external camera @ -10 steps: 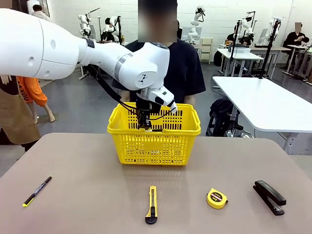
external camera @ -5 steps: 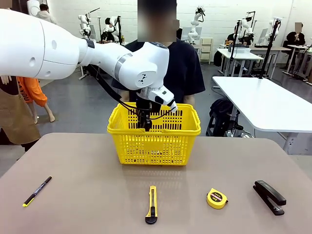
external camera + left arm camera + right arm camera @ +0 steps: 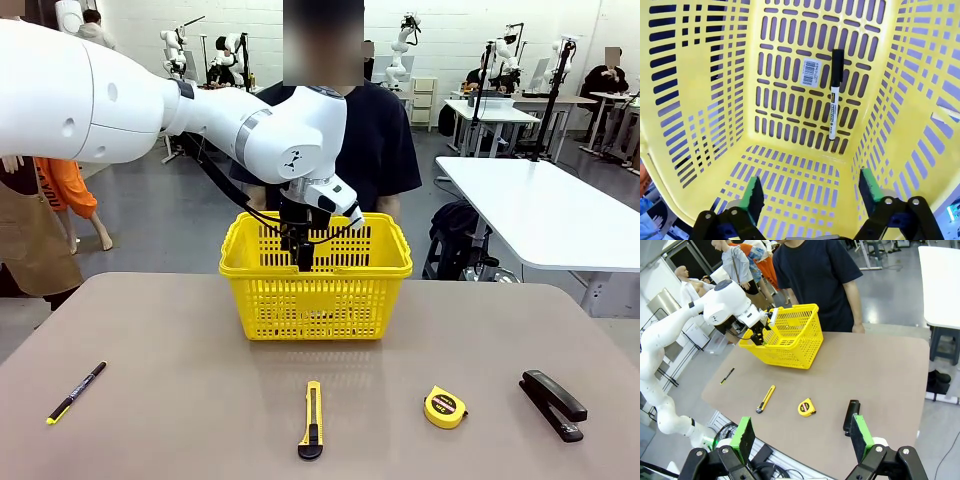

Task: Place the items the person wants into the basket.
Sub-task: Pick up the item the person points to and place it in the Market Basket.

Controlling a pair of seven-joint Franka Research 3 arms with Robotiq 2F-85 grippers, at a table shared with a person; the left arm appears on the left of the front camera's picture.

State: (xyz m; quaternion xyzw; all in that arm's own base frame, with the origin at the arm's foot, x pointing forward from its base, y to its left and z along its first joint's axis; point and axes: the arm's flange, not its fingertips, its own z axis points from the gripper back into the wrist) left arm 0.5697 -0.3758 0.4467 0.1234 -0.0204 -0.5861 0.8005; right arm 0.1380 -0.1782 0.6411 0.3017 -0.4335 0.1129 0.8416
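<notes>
Front view, left to right: left claw (image 3: 303,255) spread apart, empty, over yellow basket (image 3: 320,300). Marker (image 3: 834,100) flat on basket floor, 12 o'clock from that claw. Tape measure (image 3: 445,407) and stapler (image 3: 553,404) on table (image 3: 200,400), right side. Right claw (image 3: 803,437) apart too, empty; tape measure at 12 o'clock, stapler at 1, lying 12-to-6. Likely right arm's job.

One basket (image 3: 315,300), one marker (image 3: 835,95), one stapler (image 3: 552,404), one tape measure (image 3: 445,407), one utility knife (image 3: 313,419), one pen (image 3: 76,392).
</notes>
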